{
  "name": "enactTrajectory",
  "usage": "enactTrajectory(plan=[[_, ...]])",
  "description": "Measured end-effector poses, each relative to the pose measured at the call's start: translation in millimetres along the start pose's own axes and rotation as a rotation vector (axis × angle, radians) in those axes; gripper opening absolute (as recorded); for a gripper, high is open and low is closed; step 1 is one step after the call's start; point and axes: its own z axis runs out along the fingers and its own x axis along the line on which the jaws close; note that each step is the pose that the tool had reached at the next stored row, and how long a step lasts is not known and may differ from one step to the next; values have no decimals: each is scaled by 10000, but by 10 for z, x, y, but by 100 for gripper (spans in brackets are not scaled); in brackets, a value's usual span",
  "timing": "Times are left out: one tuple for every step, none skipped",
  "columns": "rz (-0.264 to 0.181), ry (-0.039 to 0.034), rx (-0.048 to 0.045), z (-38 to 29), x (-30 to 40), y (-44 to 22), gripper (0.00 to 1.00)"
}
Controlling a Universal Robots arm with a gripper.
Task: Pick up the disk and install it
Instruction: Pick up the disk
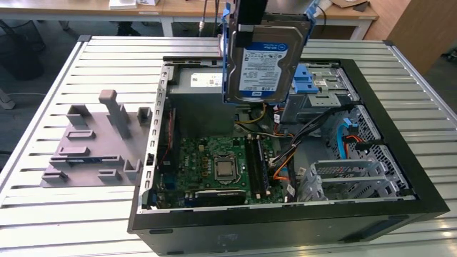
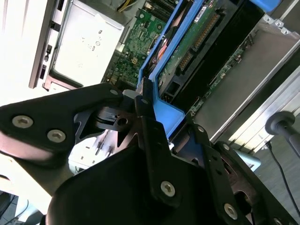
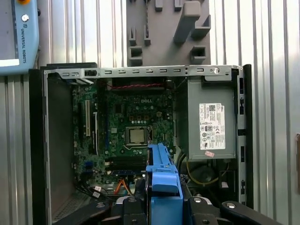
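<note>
1. One disk (image 1: 266, 61) hangs upright above the open computer case (image 1: 286, 214), label toward the exterior camera, touching nothing below it.
2. Clamped part open on the blue carrier frame at the disk's upper edge, the end effector (image 1: 251, 27) bears the whole load from that one edge. In the second wrist view its fingers (image 2: 147, 126) pinch the blue plastic.
3. Beneath the disk, the grey power supply (image 1: 200, 101) lies toward the exterior view's left and the silver drive cage (image 1: 328, 88) with its blue latch (image 1: 305, 77) toward the right. The motherboard (image 1: 221, 166) lies exposed nearer the camera.
4. Judged from this hold, a slip is the main hazard. The grip is on thin plastic at one edge, so a jolt could swing the disk or let it slide free onto the bare board below.
5. Loose cables (image 1: 314, 120) cross the space beside the cage and could snag a corner of the carrier. A slight tilt might jam the frame against the cage rim or the latch.
6. On the slatted worktop (image 1: 107, 59), a grey fixture block (image 1: 93, 144) stands beside the case, apart from it, on the exterior view's left.
</note>
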Motion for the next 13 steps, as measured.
enactTrajectory(plan=[[0, 2, 0, -1, 5, -18, 36], [1, 2, 0, -1, 12, -33, 36], [4, 1, 0, -1, 20, -44, 36], [4, 1, 0, -1, 29, -53, 36], [5, 1, 0, -1, 38, -63, 36], [6, 0, 0, -1, 47, -71, 36], [7, 1, 0, -1, 56, -79, 36], [9, 1, 0, -1, 66, -86, 36], [10, 2, 0, -2, 75, -92, 36], [11, 1, -1, -2, 77, -94, 36], [11, 1, 0, -2, 77, -93, 36], [12, 1, 0, -2, 77, -93, 36], [11, 1, 0, -2, 80, -94, 36]])
